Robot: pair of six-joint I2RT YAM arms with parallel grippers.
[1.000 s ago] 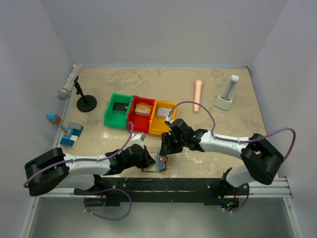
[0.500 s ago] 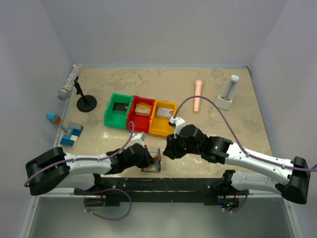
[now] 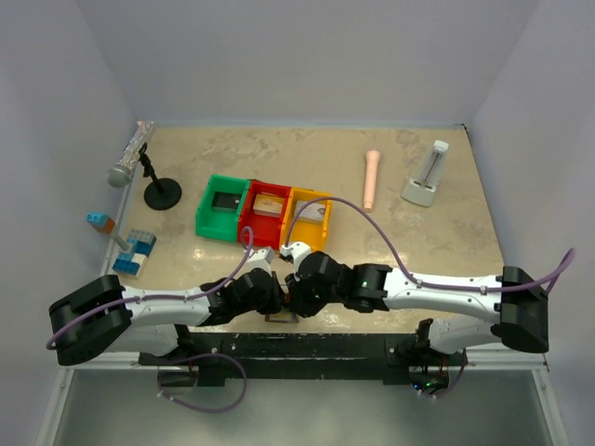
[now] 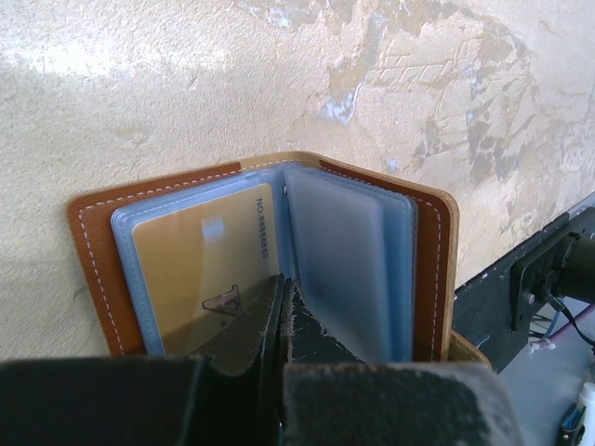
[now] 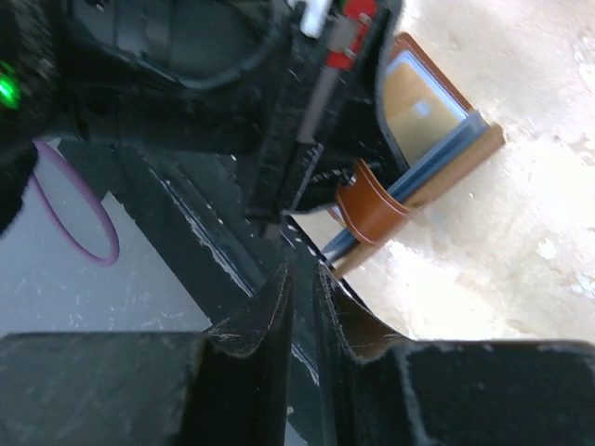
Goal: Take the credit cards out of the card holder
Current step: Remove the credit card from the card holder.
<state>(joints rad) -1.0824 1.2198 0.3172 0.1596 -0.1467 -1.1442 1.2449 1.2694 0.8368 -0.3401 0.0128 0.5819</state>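
At the far left of the counter, a silver microphone leans on a black stand. In front of it are a small blue-and-orange block and a cluster of blue and white blocks. Further right, a green bin, a red bin and a yellow bin stand touching in a row.

Just in front of the bins, both wrists crowd together at the near edge and hide almost all of the card holder from above. It is open, with brown rims out and blue-grey sleeves in. A gold card sits in the left sleeve. The left jaws are clenched on the holder's lower edge at the fold, their fingers pressed together.

The right jaws point at the holder's end, where a brown strap curls out. Their fingers are almost together with only a slit between, and nothing shows in it. The black left wrist fills the space just beyond them. The right arm's purple cable arcs over the yellow bin.

Well apart to the right are a pink cylinder and a white stand with a tube.
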